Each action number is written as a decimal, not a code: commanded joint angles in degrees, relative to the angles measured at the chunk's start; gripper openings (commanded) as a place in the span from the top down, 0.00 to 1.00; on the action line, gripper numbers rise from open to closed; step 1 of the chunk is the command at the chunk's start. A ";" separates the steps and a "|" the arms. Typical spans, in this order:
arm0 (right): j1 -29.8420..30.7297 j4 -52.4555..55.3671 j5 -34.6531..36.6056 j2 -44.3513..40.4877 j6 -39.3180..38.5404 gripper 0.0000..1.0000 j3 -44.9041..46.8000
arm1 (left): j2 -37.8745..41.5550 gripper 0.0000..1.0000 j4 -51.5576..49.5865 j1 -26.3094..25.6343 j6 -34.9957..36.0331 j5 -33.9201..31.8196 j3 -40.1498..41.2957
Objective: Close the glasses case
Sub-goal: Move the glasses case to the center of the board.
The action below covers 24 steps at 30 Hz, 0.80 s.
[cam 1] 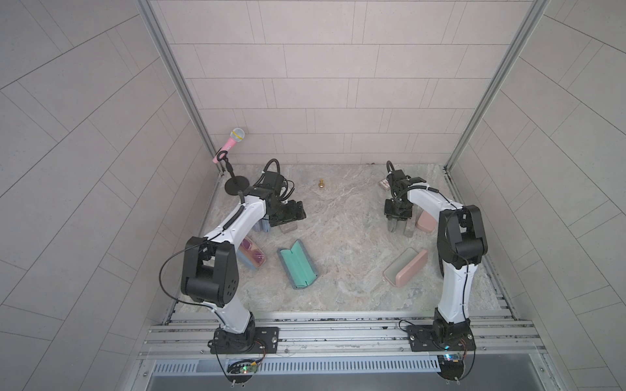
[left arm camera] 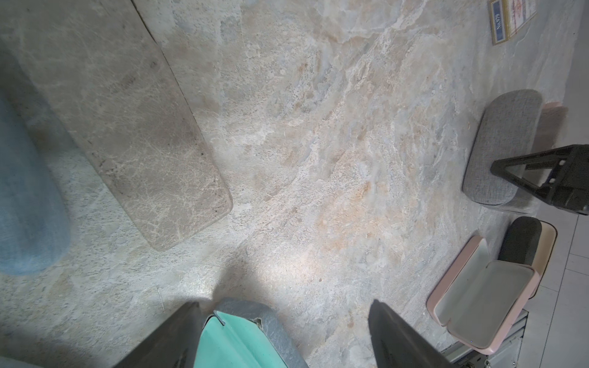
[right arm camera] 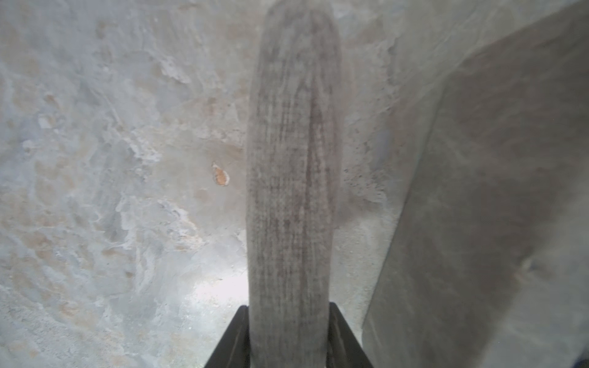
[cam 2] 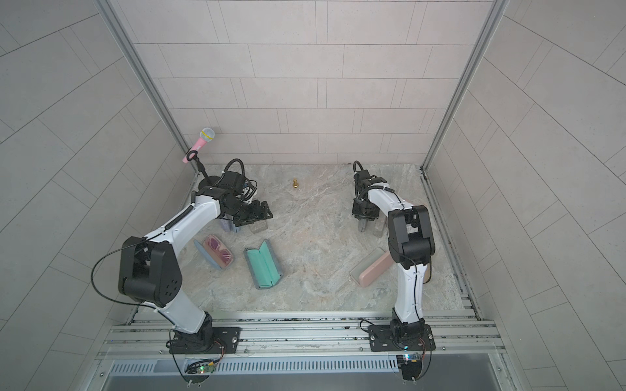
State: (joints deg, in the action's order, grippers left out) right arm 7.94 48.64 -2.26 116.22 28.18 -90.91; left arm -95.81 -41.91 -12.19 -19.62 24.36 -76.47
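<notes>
Right claw (right arm camera: 288, 306) pinching grey case (right arm camera: 291, 159), left claw (left arm camera: 283, 306) spread empty, marble tabletop (cam 1: 338, 220), tiled walls (cam 1: 305, 84).

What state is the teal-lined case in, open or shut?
Open: the teal-lined case lies spread flat, both teal halves facing up.

Left arm is bent forward with the left gripper (left arm camera: 283, 306) pointing down, jaws spread wide, hanging just past the far end of the grey hard glasses case with mint-green lining (cam 1: 297, 264). Right arm reaches out well to that case's right, and the right gripper (right arm camera: 288, 318) is clamped on a grey fabric glasses case (right arm camera: 291, 159).
</notes>
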 commanded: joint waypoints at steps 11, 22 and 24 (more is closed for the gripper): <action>-0.51 1.16 -0.34 -6.23 -2.85 0.35 5.73 | -0.06 0.10 -1.90 -0.83 -0.11 -2.00 0.52; 4.32 1.28 -4.88 -23.26 -3.73 0.30 15.16 | 9.38 0.10 -7.19 -1.99 -5.25 -11.03 6.73; 6.13 1.58 -5.27 -25.43 -3.84 0.30 16.45 | 11.27 0.10 -7.24 -2.66 -6.55 -12.87 9.16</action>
State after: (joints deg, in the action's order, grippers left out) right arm 12.16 48.21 -6.59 92.71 25.32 -76.31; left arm -87.15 -46.15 -13.98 -23.73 15.88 -69.80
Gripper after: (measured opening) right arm 0.701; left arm 0.901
